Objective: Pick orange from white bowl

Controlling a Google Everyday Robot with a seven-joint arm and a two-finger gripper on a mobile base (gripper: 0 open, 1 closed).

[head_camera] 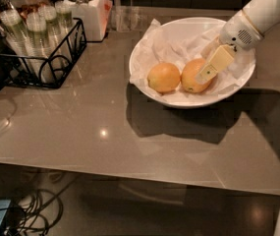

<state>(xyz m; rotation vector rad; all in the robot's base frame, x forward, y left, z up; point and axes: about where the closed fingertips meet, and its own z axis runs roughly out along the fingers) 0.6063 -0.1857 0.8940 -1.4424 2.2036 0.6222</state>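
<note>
The white bowl (149, 43), lined with crumpled white paper, stands on the grey table at the upper right. Two oranges lie in it side by side. The orange (191, 75) is the larger, oval one on the right; a rounder orange (163, 77) lies to its left. My gripper (210, 58) reaches into the bowl from the upper right on its white arm. It is open. Its cream front finger (217, 63) lies over the orange's right side, and the other finger is partly hidden behind it. The orange rests on the paper.
A black wire basket (56, 58) with clear cups stands at the far left. A white jar (89, 9) and clear glasses (125, 17) stand at the back. The table's front edge runs across the lower frame, with cables (36, 215) on the floor below.
</note>
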